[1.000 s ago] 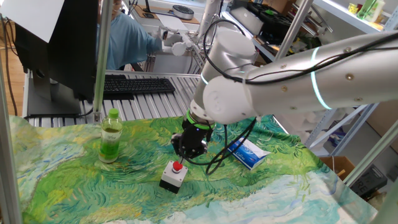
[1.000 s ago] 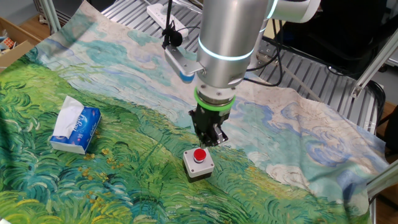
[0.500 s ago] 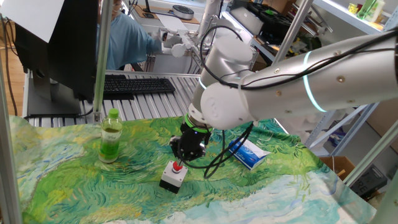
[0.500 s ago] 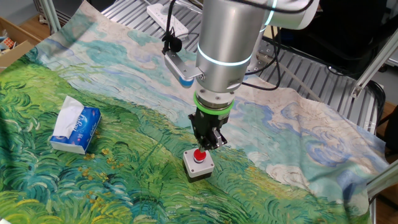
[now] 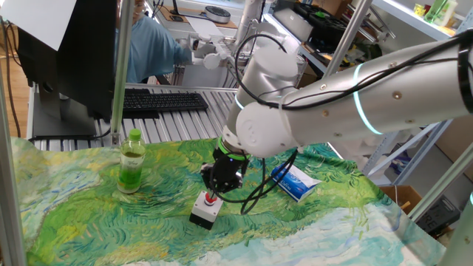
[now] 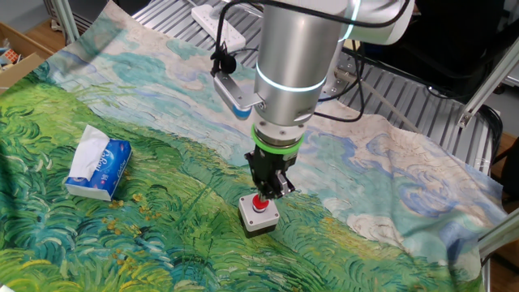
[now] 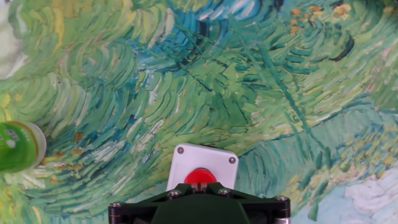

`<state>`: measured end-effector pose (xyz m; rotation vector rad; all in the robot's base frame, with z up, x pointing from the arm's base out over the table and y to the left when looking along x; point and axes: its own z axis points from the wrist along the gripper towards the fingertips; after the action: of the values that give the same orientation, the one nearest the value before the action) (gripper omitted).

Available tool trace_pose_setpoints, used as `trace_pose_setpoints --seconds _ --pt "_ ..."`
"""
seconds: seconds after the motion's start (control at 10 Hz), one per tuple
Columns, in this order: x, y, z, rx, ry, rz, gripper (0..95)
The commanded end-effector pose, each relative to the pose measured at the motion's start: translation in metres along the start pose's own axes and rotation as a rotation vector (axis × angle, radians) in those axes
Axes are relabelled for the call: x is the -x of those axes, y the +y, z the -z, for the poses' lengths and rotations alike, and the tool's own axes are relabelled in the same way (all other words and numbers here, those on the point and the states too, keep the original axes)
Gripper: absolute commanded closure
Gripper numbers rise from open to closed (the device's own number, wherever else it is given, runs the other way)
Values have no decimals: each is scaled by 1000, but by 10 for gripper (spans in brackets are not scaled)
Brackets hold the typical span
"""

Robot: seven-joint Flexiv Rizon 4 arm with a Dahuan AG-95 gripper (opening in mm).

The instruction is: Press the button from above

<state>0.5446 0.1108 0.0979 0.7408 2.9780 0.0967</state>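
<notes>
The button (image 5: 205, 210) is a small box with a white top, a black base and a red cap, standing on the green painted cloth. In the other fixed view the button (image 6: 259, 217) sits right under my gripper (image 6: 264, 194). My gripper (image 5: 213, 191) points straight down, its tips at the red cap; I cannot tell whether they touch it. In the hand view the red cap (image 7: 200, 177) is half hidden behind my gripper (image 7: 199, 186). The two fingertips meet with no gap and hold nothing.
A bottle of green liquid (image 5: 132, 162) stands left of the button, seen also in the hand view (image 7: 17, 146). A blue tissue pack (image 5: 295, 182) lies to the right. A keyboard (image 5: 159, 101) and a person (image 5: 151, 44) are behind the table.
My gripper has come down and shifted slightly until its tips are over the red cap. The button box has not moved.
</notes>
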Motion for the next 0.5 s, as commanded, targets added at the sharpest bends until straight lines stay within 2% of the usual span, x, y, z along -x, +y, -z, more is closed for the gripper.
trace_pose_setpoints --seconds 0.1,0.2,0.4,0.5 --pt "1 0 -3 2 1 -5 950" --pt "0 -1 -10 6 -11 -6 950" --pt "-1 -3 -18 9 -15 -1 950" --pt "-1 -2 -14 21 -8 -2 950"
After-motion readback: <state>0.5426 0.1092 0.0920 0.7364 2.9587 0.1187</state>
